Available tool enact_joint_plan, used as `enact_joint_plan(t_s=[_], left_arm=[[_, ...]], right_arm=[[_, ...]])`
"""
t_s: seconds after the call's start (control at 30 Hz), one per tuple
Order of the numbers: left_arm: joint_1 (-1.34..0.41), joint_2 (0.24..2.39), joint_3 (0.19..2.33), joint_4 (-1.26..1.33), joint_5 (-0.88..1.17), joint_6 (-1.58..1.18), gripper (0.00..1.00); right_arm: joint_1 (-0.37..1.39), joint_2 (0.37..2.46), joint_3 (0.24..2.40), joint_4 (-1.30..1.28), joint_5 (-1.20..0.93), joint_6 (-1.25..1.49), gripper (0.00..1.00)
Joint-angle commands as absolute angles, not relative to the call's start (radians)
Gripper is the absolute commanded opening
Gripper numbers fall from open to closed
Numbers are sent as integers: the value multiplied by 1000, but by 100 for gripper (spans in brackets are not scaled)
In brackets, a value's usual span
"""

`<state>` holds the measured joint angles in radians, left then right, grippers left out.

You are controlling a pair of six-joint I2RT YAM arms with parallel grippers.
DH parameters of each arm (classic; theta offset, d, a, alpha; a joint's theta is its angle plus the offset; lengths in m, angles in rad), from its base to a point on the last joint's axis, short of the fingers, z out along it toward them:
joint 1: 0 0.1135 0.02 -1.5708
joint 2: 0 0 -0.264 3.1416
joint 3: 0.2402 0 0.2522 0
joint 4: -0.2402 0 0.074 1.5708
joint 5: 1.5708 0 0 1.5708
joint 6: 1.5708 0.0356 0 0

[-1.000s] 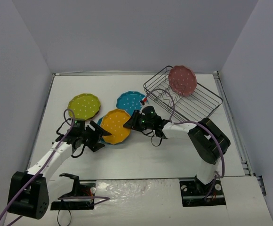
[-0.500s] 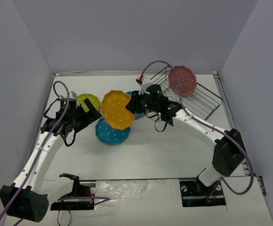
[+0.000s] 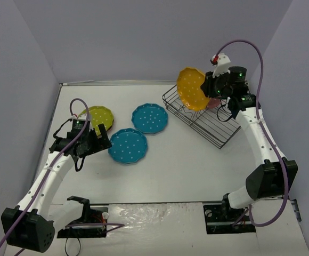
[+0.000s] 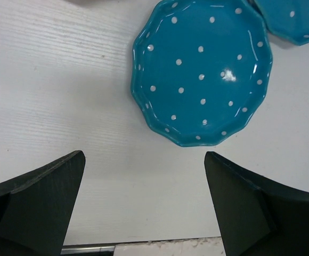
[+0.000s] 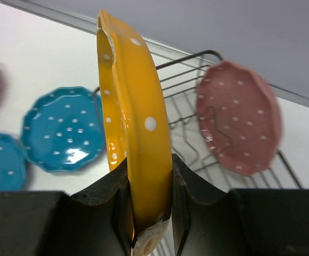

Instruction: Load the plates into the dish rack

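Orange plate [image 3: 190, 88] rose over dish rack [image 3: 214, 129]; 1 pink plate [image 5: 234, 120], 2 teal plates [image 3: 149, 118] [image 3: 128, 146].

Rack: pink plate [image 5: 240, 120] stands upright in the dish rack [image 3: 218, 128]. Orange plate [image 3: 192, 88] is held edge-up in the clamped right hand [image 3: 212, 85] over the rack's left end, and the wires between the two plates show bare.

Left hand [image 4: 144, 160] is spread wide over bare worktop [image 3: 197, 170], with a teal plate [image 4: 201, 72] lying just ahead. Second teal plate [image 3: 149, 118] and lime plate [image 3: 97, 117] take up left-centre. Worktop in front of the rack is open.
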<state>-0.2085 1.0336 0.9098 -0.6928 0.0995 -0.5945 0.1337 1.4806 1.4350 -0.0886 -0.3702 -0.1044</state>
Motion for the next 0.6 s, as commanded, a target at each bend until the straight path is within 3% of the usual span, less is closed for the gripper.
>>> enact_joint_plan(t_s=[0.0, 0.57], left_arm=[[-206, 986, 901, -646, 66, -513, 93], [-205, 950, 829, -599, -26, -465, 94]], right_arm=[[82, 1489, 1564, 54, -421, -312, 0], [27, 1712, 1748, 56, -342, -538, 0]])
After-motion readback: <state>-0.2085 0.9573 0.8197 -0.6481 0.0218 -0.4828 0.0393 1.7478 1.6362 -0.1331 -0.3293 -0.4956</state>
